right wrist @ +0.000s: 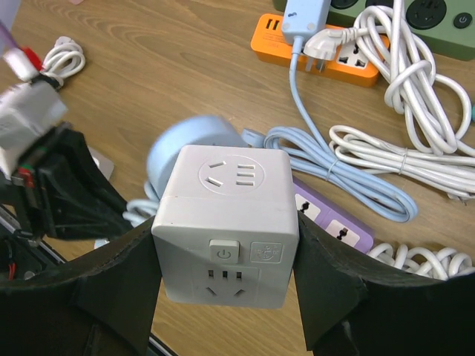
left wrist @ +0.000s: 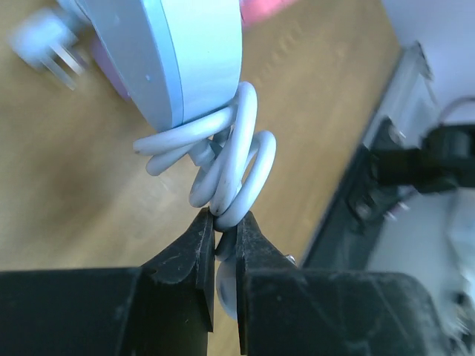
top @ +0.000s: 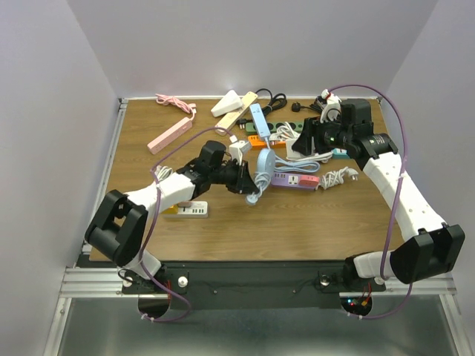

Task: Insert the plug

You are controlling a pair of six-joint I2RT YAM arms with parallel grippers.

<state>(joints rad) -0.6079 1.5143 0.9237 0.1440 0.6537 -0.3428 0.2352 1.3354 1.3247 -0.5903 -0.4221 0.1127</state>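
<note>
Light blue coiled cord (left wrist: pixel 236 159) sits clenched in the left claw (left wrist: pixel 225 224), with a blurred plug (left wrist: pixel 48 41) beyond it over the desk (left wrist: pixel 74 215). The right claw (right wrist: pixel 226 276) grasps the cube socket (right wrist: pixel 223 193). Best to regrip nearer the plug and square its prongs to the holes.

White cube socket (right wrist: pixel 226 222), outlets on top and front, sits upright; blurred pale plug (left wrist: pixel 44 41) shows prongs near coiled cord (left wrist: pixel 230 163).

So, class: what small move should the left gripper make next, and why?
Probably release and regrip on the pronged plug: the left gripper pinches only the looped cable, while the right gripper holds the cube socket.
</note>
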